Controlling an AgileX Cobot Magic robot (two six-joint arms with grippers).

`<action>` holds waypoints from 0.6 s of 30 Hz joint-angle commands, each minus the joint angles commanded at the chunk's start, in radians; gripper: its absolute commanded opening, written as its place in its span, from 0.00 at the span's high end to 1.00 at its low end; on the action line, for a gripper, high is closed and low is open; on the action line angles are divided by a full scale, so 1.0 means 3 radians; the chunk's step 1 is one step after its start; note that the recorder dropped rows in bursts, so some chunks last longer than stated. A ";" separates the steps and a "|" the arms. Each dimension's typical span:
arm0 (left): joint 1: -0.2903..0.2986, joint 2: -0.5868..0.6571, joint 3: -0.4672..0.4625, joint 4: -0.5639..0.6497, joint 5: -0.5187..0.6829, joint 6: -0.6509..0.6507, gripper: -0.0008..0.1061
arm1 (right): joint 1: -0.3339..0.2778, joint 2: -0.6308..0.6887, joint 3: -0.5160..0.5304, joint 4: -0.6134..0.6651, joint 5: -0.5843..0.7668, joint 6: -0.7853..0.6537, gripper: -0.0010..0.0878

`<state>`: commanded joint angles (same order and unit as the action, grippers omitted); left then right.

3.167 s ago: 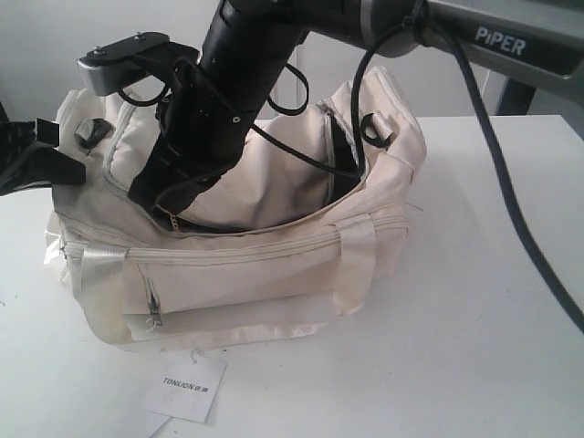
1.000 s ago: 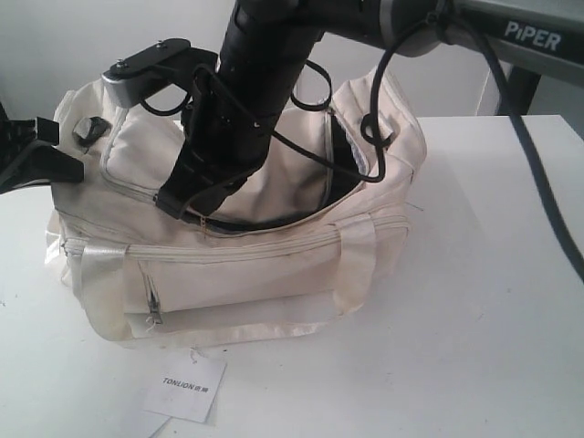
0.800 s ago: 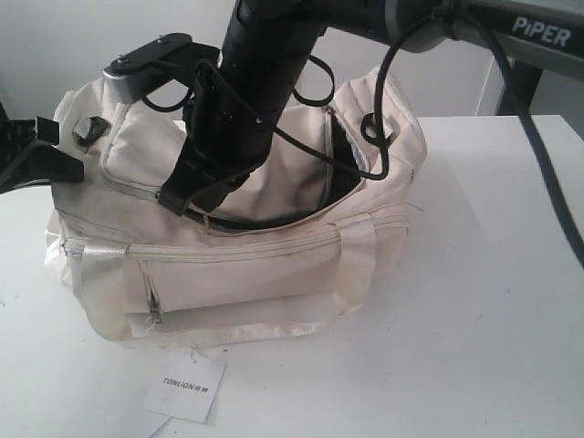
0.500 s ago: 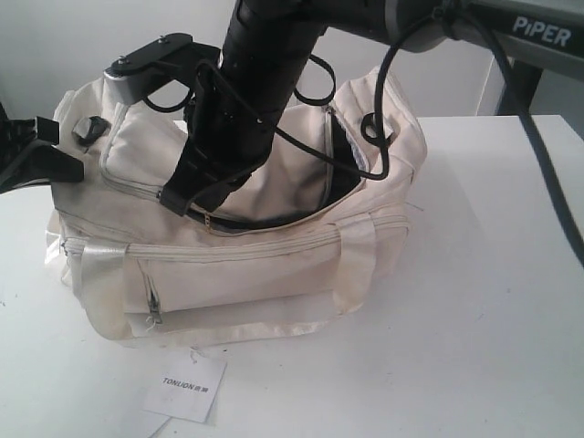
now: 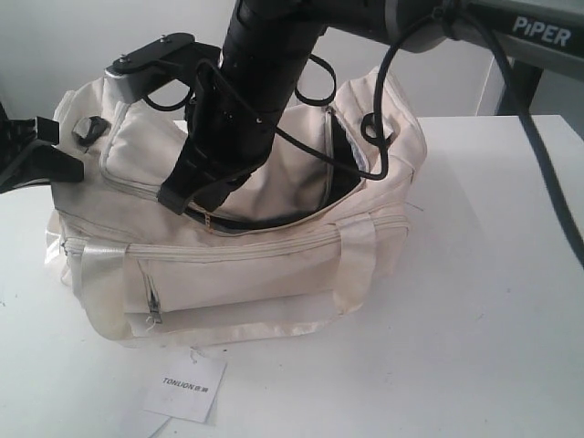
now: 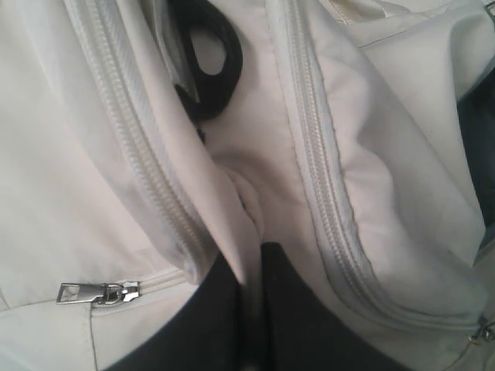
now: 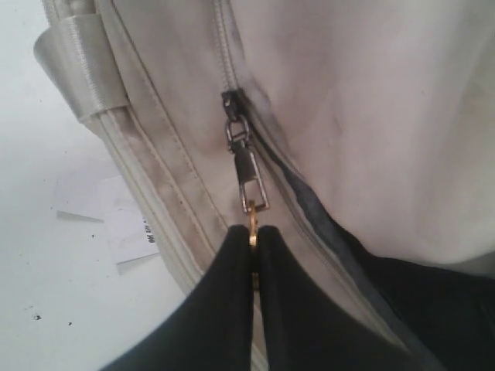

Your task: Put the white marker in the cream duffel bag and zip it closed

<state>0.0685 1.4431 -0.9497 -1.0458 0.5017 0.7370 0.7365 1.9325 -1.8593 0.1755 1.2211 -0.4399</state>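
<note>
Shows a large cream duffel bag (image 5: 274,265) on a white table (image 5: 484,301), with a small printed paper tag (image 5: 185,386) lying just in front of it.

Reaching across from the right and down onto the left part of the bag's top: the right gripper (image 7: 254,236), fingertips pressed together on the gold end of the metal zip pull (image 7: 249,178), which hangs from the slider (image 7: 232,100) of the top zip.

At the bag's left end: the left gripper (image 6: 249,259), fingers drawn close with a fold of cream fabric nipped between them, apparently bracing the bag.

Top flap only partly zipped, with a dark opening gaping towards the right end. No sign of the white marker in any of the 3 views; judged to be inside the bag already, though impossible to confirm.

Judged step: drawing the zip shut along the top.

Risks from here:
- Slipping off the pull, given so small a bite on a slim tab.
- Jamming the slider on loose flap fabric bunched beside the teeth.
- Dragging the whole soft bag across the table instead of running the zip, upon loss of the left-hand pinch.
</note>
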 joint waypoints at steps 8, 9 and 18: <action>0.0000 0.0000 0.0000 0.0000 0.0000 0.0000 0.99 | 0.0000 0.0000 0.0000 0.0000 0.0000 0.0052 0.99; 0.0000 0.0000 0.0000 0.0000 0.0000 0.0000 0.99 | 0.0000 0.0000 0.0000 0.0000 0.0000 0.0060 0.99; 0.0000 0.0000 0.0000 0.0000 0.0000 0.0000 0.99 | 0.0000 0.0000 0.0026 -0.0067 0.0000 0.0155 0.99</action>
<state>0.0685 1.4431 -0.9497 -1.0458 0.5017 0.7370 0.7365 1.9325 -1.8515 0.1553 1.2211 -0.3933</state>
